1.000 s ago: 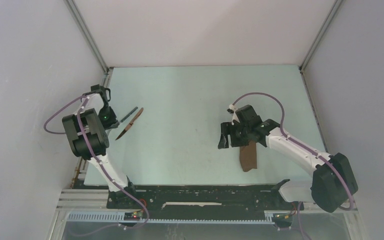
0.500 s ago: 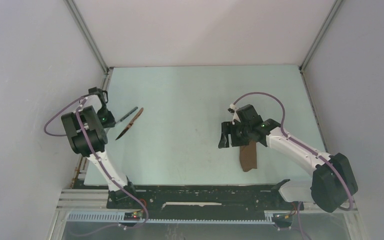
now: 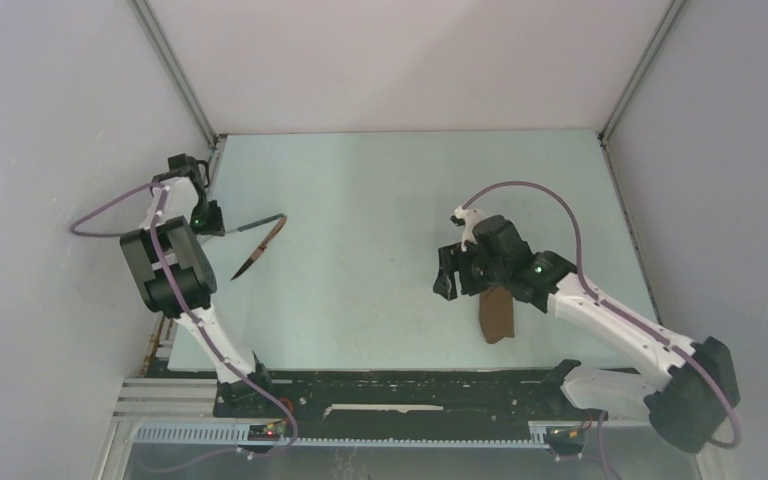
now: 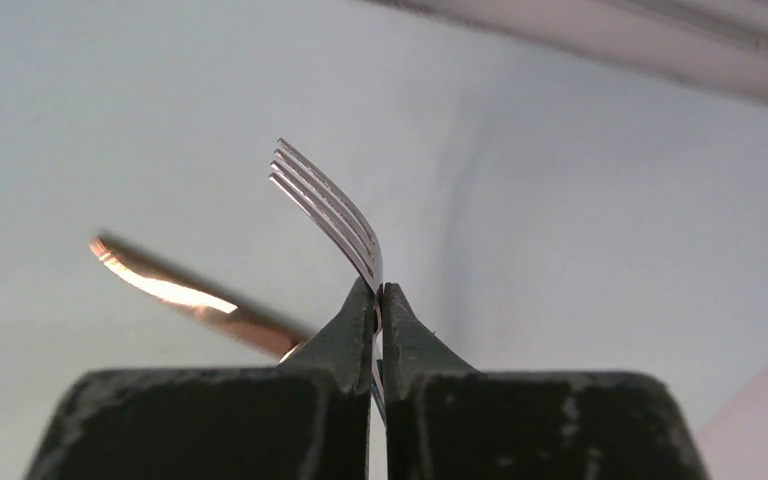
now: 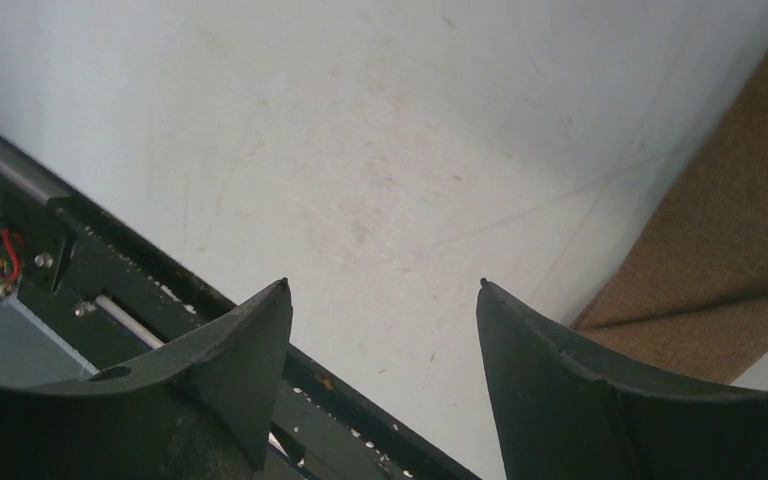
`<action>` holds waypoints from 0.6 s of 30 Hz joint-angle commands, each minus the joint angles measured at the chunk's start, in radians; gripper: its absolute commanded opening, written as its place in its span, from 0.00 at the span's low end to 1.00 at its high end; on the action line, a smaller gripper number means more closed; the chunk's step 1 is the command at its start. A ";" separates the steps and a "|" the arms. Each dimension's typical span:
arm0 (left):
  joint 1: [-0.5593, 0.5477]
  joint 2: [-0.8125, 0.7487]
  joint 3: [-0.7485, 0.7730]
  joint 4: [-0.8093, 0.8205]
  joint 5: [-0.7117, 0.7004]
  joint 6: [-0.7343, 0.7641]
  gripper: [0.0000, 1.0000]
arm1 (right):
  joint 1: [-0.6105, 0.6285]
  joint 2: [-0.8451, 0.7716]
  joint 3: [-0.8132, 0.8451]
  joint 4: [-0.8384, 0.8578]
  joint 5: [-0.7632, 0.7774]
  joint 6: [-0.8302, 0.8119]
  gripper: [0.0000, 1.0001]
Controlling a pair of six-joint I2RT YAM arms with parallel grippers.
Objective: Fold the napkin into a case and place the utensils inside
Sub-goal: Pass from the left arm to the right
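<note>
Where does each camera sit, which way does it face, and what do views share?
Top external: above and behind the robot, looking down at the table; left arm, right arm show.
Left wrist: looks along left gripper, shut on fork; knife beside.
Right wrist: looks down past open right gripper at table, case.
Shared: fork and knife, top and left wrist.

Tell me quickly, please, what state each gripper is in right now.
Left gripper: closed on the fork.
Right gripper: open, holding nothing.

Left end effector (image 4: 379,292) pinched on fork (image 4: 325,208) just below silver tines, which curve up-left. Blurred coppery knife (image 4: 175,293) on pale worktop (image 4: 580,200), left, partly hidden behind finger.
</note>
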State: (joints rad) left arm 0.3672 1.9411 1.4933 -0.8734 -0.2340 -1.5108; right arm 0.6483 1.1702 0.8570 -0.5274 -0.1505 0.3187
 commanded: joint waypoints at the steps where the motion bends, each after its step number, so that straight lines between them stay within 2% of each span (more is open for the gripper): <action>1: -0.048 -0.209 -0.020 -0.133 0.050 0.219 0.00 | 0.110 -0.120 0.013 0.135 0.105 -0.128 0.76; 4: -0.146 -0.338 -0.078 -0.136 0.073 0.368 0.00 | 0.163 -0.146 -0.001 0.241 0.099 -0.191 0.76; 6: -0.240 -0.391 -0.094 -0.199 0.045 0.450 0.00 | 0.158 -0.126 0.066 0.214 0.055 -0.170 0.78; 8: -0.373 -0.432 -0.148 -0.221 0.057 0.489 0.00 | 0.119 -0.054 0.151 0.155 -0.060 -0.130 0.78; 10: -0.484 -0.464 -0.226 -0.225 0.139 0.485 0.00 | 0.118 0.013 0.190 0.157 -0.184 -0.128 0.76; 12: -0.591 -0.491 -0.307 -0.210 0.178 0.465 0.00 | 0.158 0.065 0.198 0.196 -0.214 -0.142 0.75; 15: -0.736 -0.545 -0.397 -0.165 0.191 0.388 0.00 | 0.229 0.144 0.216 0.245 -0.189 -0.134 0.74; 18: -0.835 -0.595 -0.458 -0.104 0.207 0.323 0.00 | 0.295 0.226 0.229 0.261 -0.151 -0.114 0.70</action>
State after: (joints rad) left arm -0.3840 1.4475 1.0798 -1.0161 -0.0635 -1.1164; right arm 0.8650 1.3167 1.0439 -0.3103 -0.2955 0.1993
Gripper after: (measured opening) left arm 0.010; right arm 0.725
